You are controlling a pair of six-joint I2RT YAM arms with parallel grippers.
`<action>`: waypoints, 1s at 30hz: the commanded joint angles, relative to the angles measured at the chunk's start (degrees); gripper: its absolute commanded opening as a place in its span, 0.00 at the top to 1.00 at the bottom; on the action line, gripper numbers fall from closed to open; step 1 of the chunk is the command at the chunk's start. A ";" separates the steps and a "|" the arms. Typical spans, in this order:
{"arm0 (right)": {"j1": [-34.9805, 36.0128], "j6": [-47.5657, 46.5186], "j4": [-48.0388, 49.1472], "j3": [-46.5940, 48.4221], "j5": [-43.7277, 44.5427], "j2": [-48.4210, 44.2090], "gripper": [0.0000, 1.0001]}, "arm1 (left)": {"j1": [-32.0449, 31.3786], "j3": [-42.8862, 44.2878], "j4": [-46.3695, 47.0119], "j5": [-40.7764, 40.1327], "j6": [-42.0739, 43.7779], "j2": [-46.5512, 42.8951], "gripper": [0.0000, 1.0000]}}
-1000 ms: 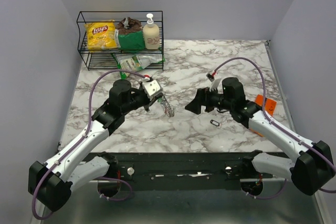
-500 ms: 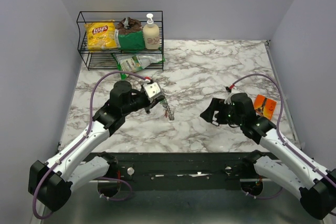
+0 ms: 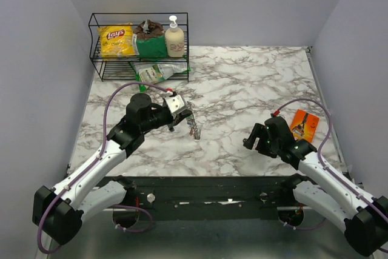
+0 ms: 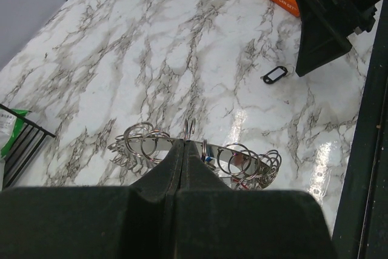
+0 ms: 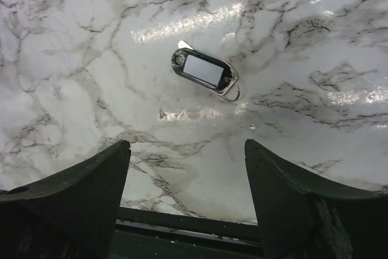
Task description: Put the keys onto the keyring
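My left gripper (image 4: 185,144) is shut on the keyring (image 4: 233,157), a shiny metal strip hung with several split rings, held well above the marble; in the top view it hangs at the keyring (image 3: 193,127) off the left gripper (image 3: 182,112). Flecks of blue and red show among the rings, too small to tell as keys. A black tag with a white label (image 5: 203,70) and a small ring lies flat on the table. My right gripper (image 5: 187,147) hovers open just short of it with nothing between its fingers. From above the right gripper (image 3: 253,140) hides the tag.
A flat orange packet (image 3: 305,124) lies at the right of the right arm. A black wire rack (image 3: 138,47) with a chips bag, a soap bottle and packets stands at the back left. The table's dark front rail (image 5: 182,225) runs a little nearer the camera than the right gripper.
The right arm has drawn back toward the near right and now sits over the tag, its jaws a little narrower. The left gripper has shifted slightly with the keyring.
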 commanded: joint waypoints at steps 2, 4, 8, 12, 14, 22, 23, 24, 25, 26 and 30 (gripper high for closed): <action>-3.63 0.49 0.39 -0.88 -0.60 2.89 0.16 | -0.40 -0.23 3.07 2.20 -0.61 -0.69 1.00; -5.83 -0.13 1.00 -1.84 -2.09 3.33 0.17 | -0.40 -0.14 3.07 2.19 -0.61 -0.43 1.00; -10.49 -0.57 2.94 -2.90 -6.22 4.46 0.22 | -0.40 0.03 2.89 2.02 -0.35 0.01 1.00; -12.52 -0.57 5.74 -2.99 -8.86 8.42 0.30 | -0.40 0.03 2.54 1.84 -0.08 0.27 1.00; -12.96 -0.31 6.89 -2.99 -10.00 9.83 0.31 | -0.40 0.03 2.63 1.76 -0.08 0.36 1.00; -14.19 -0.75 8.04 -1.50 -9.75 14.75 0.49 | -0.40 0.30 1.31 -0.09 1.15 0.54 1.00; -14.54 -1.18 8.13 -1.41 -9.66 15.10 0.55 | -0.40 0.30 1.31 -0.18 1.24 0.45 1.00; -14.72 -1.27 8.04 -0.97 -9.66 15.45 0.60 | -0.31 0.30 1.31 -0.26 1.24 0.36 1.00; -14.89 -1.36 8.04 -0.88 -9.66 15.98 0.60 | -0.31 0.21 1.31 -0.27 1.32 0.28 1.00; -15.33 -1.45 8.04 -0.88 -9.57 16.33 0.60 | -0.40 0.30 1.22 -0.18 1.33 0.36 1.00; -15.86 -1.63 8.39 -0.79 -9.31 16.60 0.62 | -0.40 0.21 1.13 -0.09 1.41 0.28 1.00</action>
